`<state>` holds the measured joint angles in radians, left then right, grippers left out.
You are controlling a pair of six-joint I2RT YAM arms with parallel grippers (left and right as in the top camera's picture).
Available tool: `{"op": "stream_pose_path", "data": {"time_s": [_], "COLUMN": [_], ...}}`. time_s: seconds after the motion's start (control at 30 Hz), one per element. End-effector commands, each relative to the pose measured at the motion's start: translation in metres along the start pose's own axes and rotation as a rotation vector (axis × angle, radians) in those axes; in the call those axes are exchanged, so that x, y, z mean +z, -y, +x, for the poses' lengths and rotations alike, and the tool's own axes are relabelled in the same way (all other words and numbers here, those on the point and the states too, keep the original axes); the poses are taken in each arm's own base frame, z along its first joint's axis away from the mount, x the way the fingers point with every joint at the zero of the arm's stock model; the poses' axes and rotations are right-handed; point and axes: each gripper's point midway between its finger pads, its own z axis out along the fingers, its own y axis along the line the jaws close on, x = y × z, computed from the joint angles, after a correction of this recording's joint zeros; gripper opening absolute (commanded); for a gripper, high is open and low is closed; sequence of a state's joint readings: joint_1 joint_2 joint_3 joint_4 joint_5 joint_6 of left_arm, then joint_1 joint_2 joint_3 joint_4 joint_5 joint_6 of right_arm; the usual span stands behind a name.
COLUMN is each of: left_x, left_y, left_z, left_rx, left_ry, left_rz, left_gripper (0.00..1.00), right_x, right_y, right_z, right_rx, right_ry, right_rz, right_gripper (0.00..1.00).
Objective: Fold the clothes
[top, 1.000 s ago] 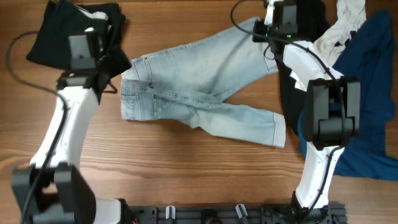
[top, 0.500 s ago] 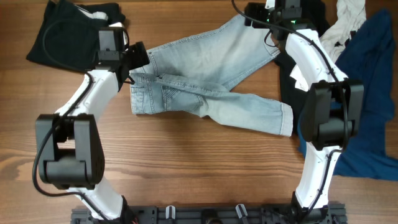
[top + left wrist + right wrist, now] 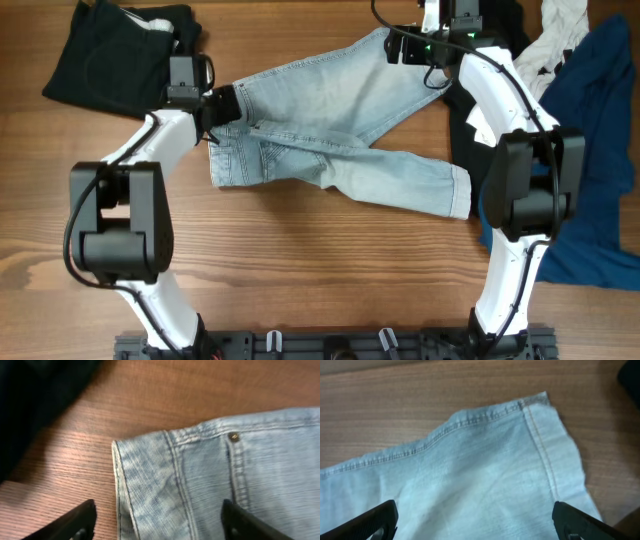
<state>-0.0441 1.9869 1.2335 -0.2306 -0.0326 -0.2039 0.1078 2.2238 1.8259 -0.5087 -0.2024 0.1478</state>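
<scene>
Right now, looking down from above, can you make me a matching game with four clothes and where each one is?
Clothes:
1. pale-blue denim jeans
2. black cloth
3. deep-blue cloth
4. white cloth

Places in the overhead view:
A. top edge, toward the right
B. spread across the middle
C. along the right edge
D. top left corner

Pairs: 1-B, 2-D, 3-C, 4-A
</scene>
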Motion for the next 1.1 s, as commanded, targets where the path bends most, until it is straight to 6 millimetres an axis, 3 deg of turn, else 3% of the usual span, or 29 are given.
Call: {"op": "stream_pose_path", "data": {"time_s": [0.0, 0.27, 0.33, 0.43, 0.53, 0.63, 0.83, 0.9, 0.93, 1.0, 1.07], "left_x": [0.011, 0.028, 0.032, 0.036, 0.035, 0.029, -0.007, -0.017, -0.018, -0.018, -0.014], "left_y": [0.004, 0.019, 0.020, 0.003, -0.008, -0.010, -0.008, -0.005, -0.004, -0.003, -0.003], "left_z": [0.003, 0.011, 0.009, -0.003, -0.022, -0.056, -0.131, -0.144, -0.146, -0.145, -0.138], "left_rx": [0.027, -0.007, -0.009, -0.101, -0.171, -0.179, -0.230, -0.240, -0.242, -0.239, -0.231], "left_ry": [-0.007, -0.008, 0.004, 0.070, 0.154, 0.288, 0.635, 0.696, 0.707, 0.700, 0.666], "left_rz": [-0.005, 0.026, 0.030, -0.058, -0.089, -0.069, -0.042, -0.017, -0.012, -0.013, -0.024], "left_gripper": [0.65, 0.54, 0.43, 0.04, 0.04, 0.04, 0.04, 0.33, 0.63, 0.99, 1.00], "right_x": [-0.002, -0.002, -0.002, -0.002, -0.002, -0.002, -0.002, -0.002, -0.002, -0.004, -0.009], "right_y": [-0.005, -0.003, -0.003, -0.003, -0.006, -0.009, -0.010, -0.012, -0.013, -0.016, -0.018], "right_z": [0.000, 0.012, 0.013, 0.014, 0.013, 0.013, 0.017, 0.017, 0.016, 0.014, 0.008], "right_rx": [0.043, 0.053, 0.054, 0.055, 0.053, 0.044, 0.046, 0.047, 0.047, 0.047, 0.043], "right_ry": [-0.015, -0.062, -0.067, -0.070, -0.067, -0.064, -0.080, -0.080, -0.079, -0.073, -0.056], "right_rz": [-0.029, -0.021, -0.020, -0.019, -0.035, -0.039, -0.039, -0.048, -0.056, -0.068, -0.072], "right_gripper": [1.00, 1.00, 1.00, 1.00, 1.00, 1.00, 1.00, 1.00, 1.00, 1.00, 1.00]}}
